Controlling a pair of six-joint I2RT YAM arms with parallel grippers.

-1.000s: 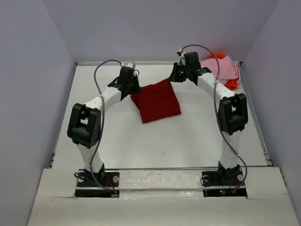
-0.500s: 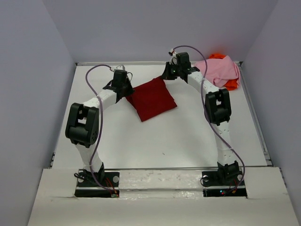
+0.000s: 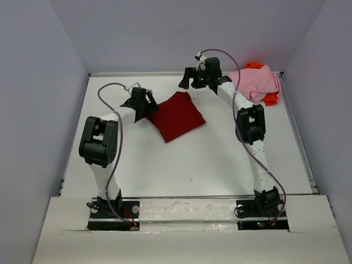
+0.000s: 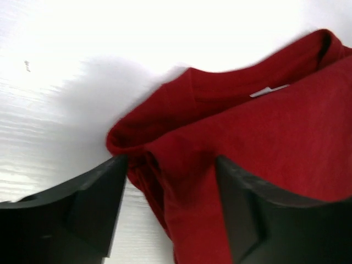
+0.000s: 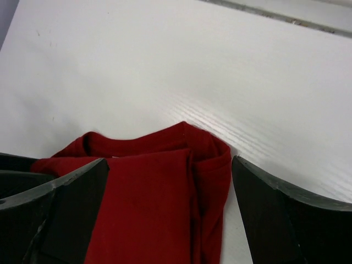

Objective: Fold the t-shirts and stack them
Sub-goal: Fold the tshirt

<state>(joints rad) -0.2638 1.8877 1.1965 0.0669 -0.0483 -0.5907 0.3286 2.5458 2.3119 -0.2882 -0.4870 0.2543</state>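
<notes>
A dark red cloth t-shirt (image 3: 176, 115), folded into a rough square and turned corner-on, lies flat on the white table (image 3: 220, 159) in the far middle. Both arms reach in from the near edge to it. The left arm (image 3: 118, 115) meets its left corner. In the left wrist view the left jaws stand apart, with the rumpled collar edge of the shirt, a small white label (image 4: 269, 91) showing in it, lying between the black fingers (image 4: 82, 209), not pinched. The right arm (image 3: 239, 99) bends over the shirt's far corner. The right jaws are spread wide, their fingers (image 5: 286, 214) on either side of the folded corner below; whether they touch the cloth cannot be told.

In the far right corner a light pink t-shirt (image 3: 256, 82) sits in a loose heap over a bright orange t-shirt (image 3: 270, 99), which peeks out at the heap's near right edge and behind it. That heap is well apart from the red shirt, and the right arm's forearm crosses its left edge in the overhead view. Purple cables (image 3: 110, 93) loop over each arm. Grey walls (image 3: 44, 82) close in the table on three sides.
</notes>
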